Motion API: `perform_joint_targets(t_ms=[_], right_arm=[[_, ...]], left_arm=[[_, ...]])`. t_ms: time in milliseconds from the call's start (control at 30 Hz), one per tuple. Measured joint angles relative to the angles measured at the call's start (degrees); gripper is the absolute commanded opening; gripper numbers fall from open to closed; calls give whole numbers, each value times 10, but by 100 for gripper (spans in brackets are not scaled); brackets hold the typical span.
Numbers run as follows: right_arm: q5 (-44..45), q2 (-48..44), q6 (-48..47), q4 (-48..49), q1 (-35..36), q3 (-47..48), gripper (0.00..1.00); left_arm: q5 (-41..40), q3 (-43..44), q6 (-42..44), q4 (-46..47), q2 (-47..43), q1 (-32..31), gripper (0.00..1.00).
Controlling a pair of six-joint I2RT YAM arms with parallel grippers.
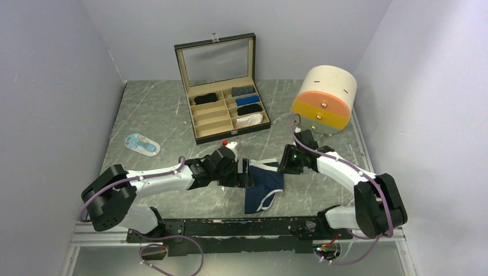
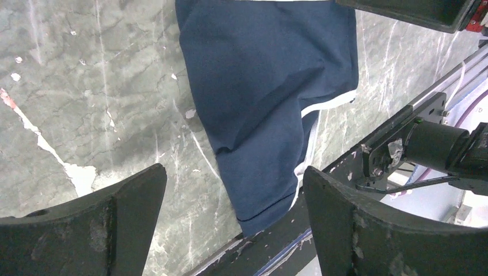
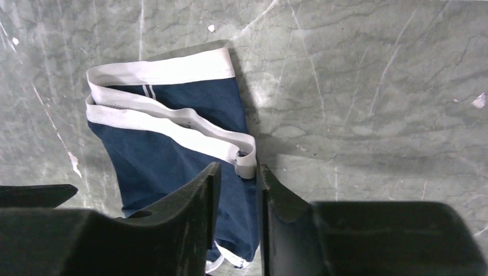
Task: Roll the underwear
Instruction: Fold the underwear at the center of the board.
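– Grey marbled table (image 1: 161, 121), pale walls all round; where does the underwear (image 1: 262, 183) lie, and why there?
– Flat near the front edge, between my two arms, so either can reach it; it is the navy pair with white trim, waistband (image 3: 167, 72) on the far side, legs toward the near rail.
– And your pincers?
– My left gripper (image 2: 233, 175) hangs over the cloth's left side, jaws spread wide and holding nothing; I judge it is moving to close on the cloth shortly. My right gripper (image 3: 239, 168) sits low at the waistband's corner, jaws drawn narrow with the folded white band between them; whether they have bitten the cloth or only frame it, I cannot tell.
– How far along?
– Hardly begun, by my reckoning; the pair lies loosely doubled, not rolled. The open box (image 1: 230, 135) at the back holds small cloth bundles in its compartments; I take that as where a finished roll belongs.
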Motion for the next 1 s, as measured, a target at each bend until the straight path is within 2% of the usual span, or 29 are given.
perform_joint_targets(t_ms=[67,133,200,533,733,1000], right_arm=[[-2,0,-3,2,0,0,21],[-3,0,-9,5,0,2,8],[-5,0,-16,8,0,6,1],[-65,2,-59,32,0,45,0],[-62,16,-75,54,0,75,0],[-35,96,-74,61,-5,88,4]], left_arm=[[7,0,0,2,0,6,92],[14,0,0,7,1,11,91],[21,0,0,12,2,15,91],[31,-19,0,24,5,40,94],[30,-19,13,32,29,71,94],[27,52,51,29,113,91,94]])
